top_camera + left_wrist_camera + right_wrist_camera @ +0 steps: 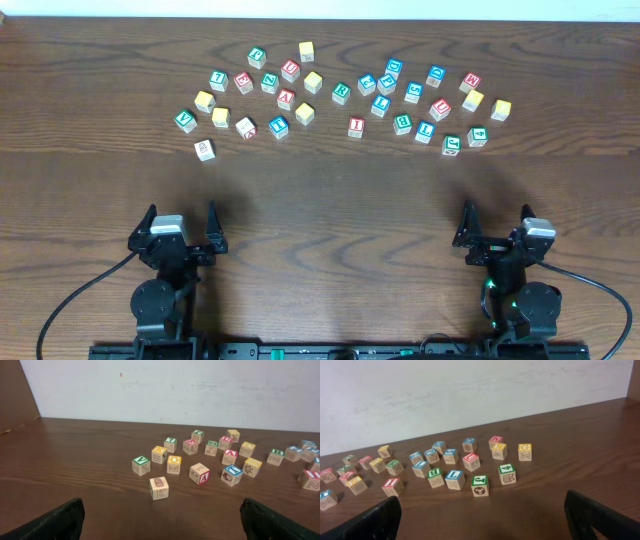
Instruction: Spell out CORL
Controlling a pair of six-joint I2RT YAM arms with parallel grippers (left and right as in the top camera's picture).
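- Table (320, 190): dark brown wood grain, filling the overhead view from edge to edge.
- Wall (175, 385): plain white, rising directly behind the far edge of the table.
- Arms: two counted, both mounted at the near edge, one gripper each, two fingers per gripper.
- Left gripper (181, 212): at the near edge, left of centre, pointed toward the far edge. Jaws spread wide, nothing held between them.
- Right gripper (497, 212): at the near edge, right of centre, pointed toward the far edge. Jaws spread wide, nothing held.
- Letter blocks (313, 82): small wooden cubes with red, blue, green or yellow faces. About thirty-one counted from overhead. Scattered in a loose band along the far edge, running from left of centre to right of centre, well apart from both grippers.
- Green R block (341, 93): near the middle of the band.
- Blue L blocks: two legible. First L block (380, 105) just right of the R; second L block (425, 131) further right, on the near fringe of the band.
- C and O: not legible with certainty in any view.
- Lone block (204, 150): at the near-left fringe of the band, closest to the left gripper yet well apart from it.
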